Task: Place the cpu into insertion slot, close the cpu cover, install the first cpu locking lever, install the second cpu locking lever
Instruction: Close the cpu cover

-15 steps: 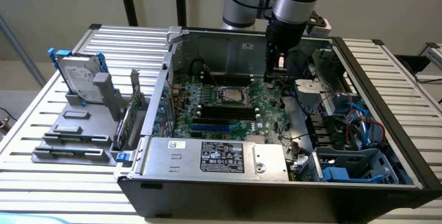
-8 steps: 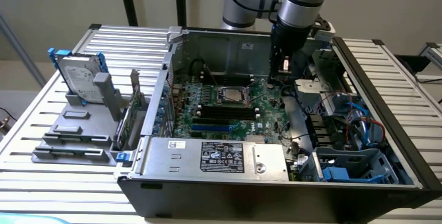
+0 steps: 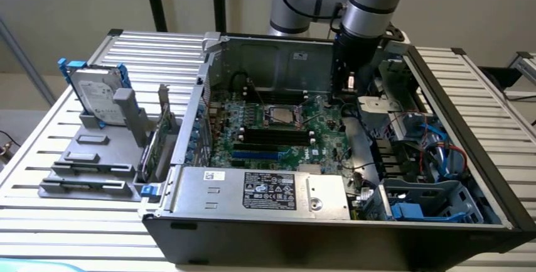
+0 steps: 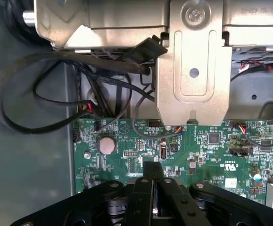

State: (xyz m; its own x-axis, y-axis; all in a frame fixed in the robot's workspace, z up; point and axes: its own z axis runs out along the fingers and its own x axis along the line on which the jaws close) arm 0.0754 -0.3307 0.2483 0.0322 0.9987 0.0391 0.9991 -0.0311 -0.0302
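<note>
The shut, seemingly empty claw (image 4: 153,173) is hovering at two o'clock from the socket (image 3: 280,115) in the exterior view, where slow, square alignment is probably counting most.

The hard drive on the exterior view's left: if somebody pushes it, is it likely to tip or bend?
The hard drive looks like a rigid metal box, so it should not bend. It stands on edge on a grey holder, so a push may tip it.
</note>
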